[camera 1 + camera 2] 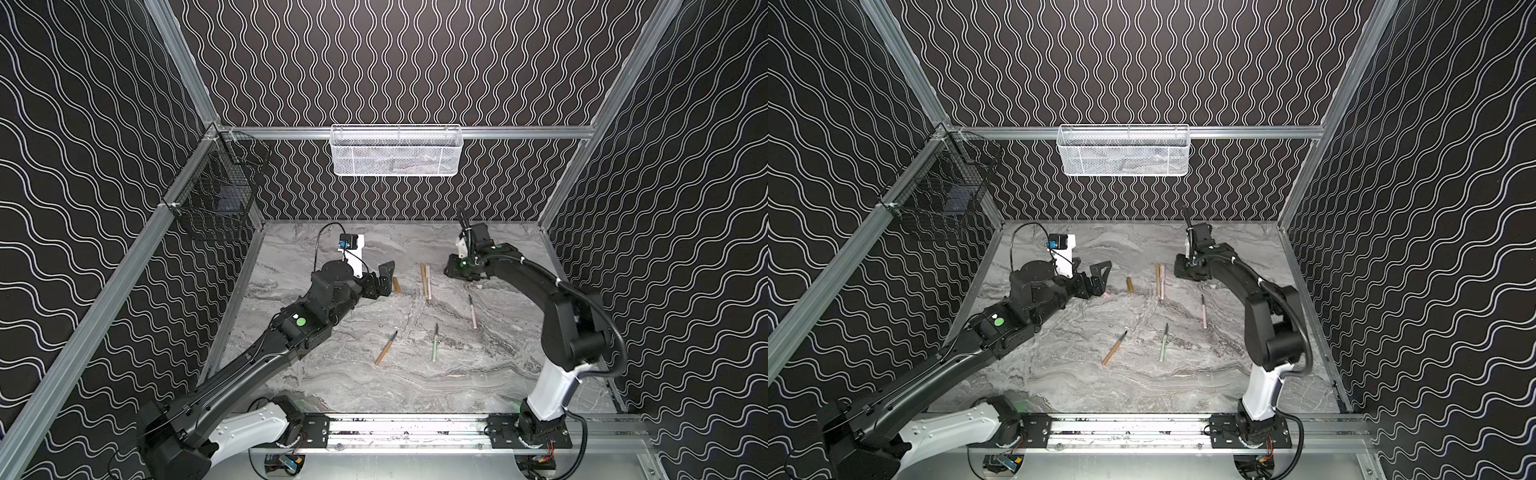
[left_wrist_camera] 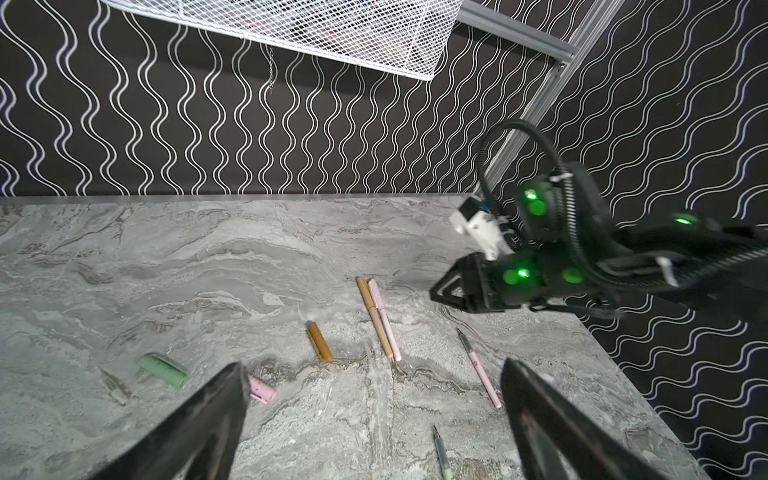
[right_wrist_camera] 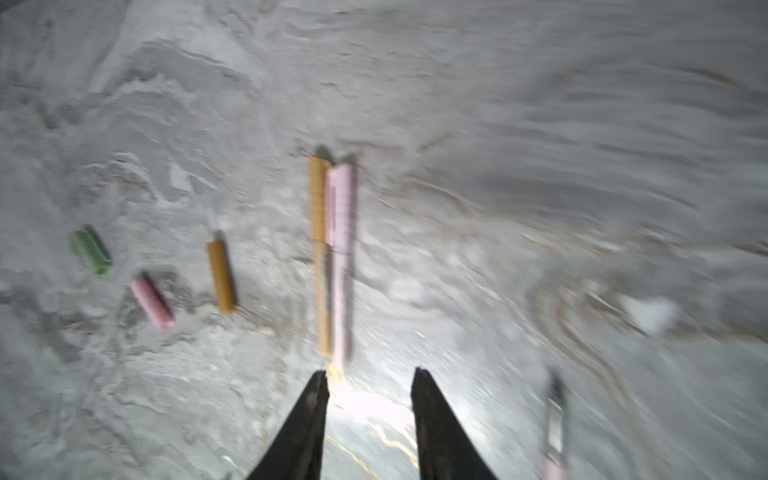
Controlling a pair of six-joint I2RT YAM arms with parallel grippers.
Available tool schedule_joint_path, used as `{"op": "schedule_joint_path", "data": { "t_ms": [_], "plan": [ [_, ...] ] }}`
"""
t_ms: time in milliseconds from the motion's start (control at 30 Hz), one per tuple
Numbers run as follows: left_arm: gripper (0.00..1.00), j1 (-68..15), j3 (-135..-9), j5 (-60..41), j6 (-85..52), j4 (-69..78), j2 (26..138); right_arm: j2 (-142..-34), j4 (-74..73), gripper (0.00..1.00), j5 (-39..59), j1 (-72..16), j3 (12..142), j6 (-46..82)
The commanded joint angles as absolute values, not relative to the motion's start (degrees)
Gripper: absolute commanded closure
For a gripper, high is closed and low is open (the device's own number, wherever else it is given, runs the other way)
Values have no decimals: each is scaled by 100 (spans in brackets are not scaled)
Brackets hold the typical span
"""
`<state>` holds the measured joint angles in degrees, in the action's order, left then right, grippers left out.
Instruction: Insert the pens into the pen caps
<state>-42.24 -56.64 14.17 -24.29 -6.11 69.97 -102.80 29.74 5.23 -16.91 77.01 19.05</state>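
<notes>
**penfan22:** ok so what are your grippers up to?

**me:** My right gripper (image 3: 370,372) sits low over the worktop (image 3: 498,124). Its fingers are apart with nothing between them. My left gripper (image 2: 374,365) is spread way wide and it's empty too.

**penfan22:** and the pens?

**me:** Right ahead of the right gripper's tips are the capped tan-orange pen (image 3: 320,257) and the capped pink pen (image 3: 341,257). They lie side by side, touching, between my two grippers. The bare pink pen (image 2: 480,365) is near that gripper too, on the side toward my arm's base, with its dark tip showing.

**penfan22:** loose caps?

**me:** All three are over by the left gripper. The pink cap (image 2: 262,388) is half hidden behind one fingertip in my left wrist view, but it's on the worktop well below and not touching. The green cap (image 2: 163,370) is just past that, on the side away from the right gripper. The tan-orange cap (image 2: 320,343) is a bit ahead, toward the capped pair. The bare tan-orange pen (image 1: 386,348) and the bare green pen (image 1: 435,343) are further back toward my bases, well apart from both grippers.
</notes>
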Motion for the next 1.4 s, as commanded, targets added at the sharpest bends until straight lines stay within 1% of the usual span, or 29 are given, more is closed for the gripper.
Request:
{"op": "schedule_joint_path", "data": {
  "t_ms": [0,67,167,233,333,467,600,833,967,1000,1167,1267,1367],
  "plan": [
    [3,-4217,-5695,1219,-2557,-504,7038,-9903,3031,64,-207,-1532,7050,2001],
    [3,-4219,-5689,1172,-2589,-492,7049,-9709,3005,64,-268,-1428,6682,1970],
    [3,-4219,-5695,1063,-2632,-485,7083,-9572,2964,60,-350,-1356,6338,1917],
    [3,-4223,-5695,1018,-2669,-491,7122,-9602,2957,58,-303,-1336,6220,1900],
    [3,-4221,-5693,969,-2689,-491,7179,-9765,2935,59,-211,-1336,6171,1855],
    [3,-4220,-5696,940,-2688,-493,7192,-9940,2923,64,-367,-1336,6165,1855],
    [3,-4228,-5703,924,-2672,-485,7216,-10140,2879,71,-276,-1336,6200,1817],
    [3,-4230,-5724,932,-2646,-492,7248,-10425,2810,78,-332,-1336,6253,1811],
    [3,-4228,-5708,964,-2629,-490,7266,-10473,2730,89,-316,-1336,6192,1841],
    [3,-4230,-5721,943,-2628,-501,7273,-10423,2672,92,-346,-1336,6148,1879],
    [5,-4228,-5704,863,-2582,-453,7308,-9867,2374,96,-195,-1336,5983,1976],
    [7,-4231,-5633,457,-2487,-185,7320,-9265,2025,97,-12,-1345,5868,2015],
    [7,-4233,-5541,-36,-2397,145,7380,-8567,1538,97,474,-1367,5754,2074]
  ]
}}
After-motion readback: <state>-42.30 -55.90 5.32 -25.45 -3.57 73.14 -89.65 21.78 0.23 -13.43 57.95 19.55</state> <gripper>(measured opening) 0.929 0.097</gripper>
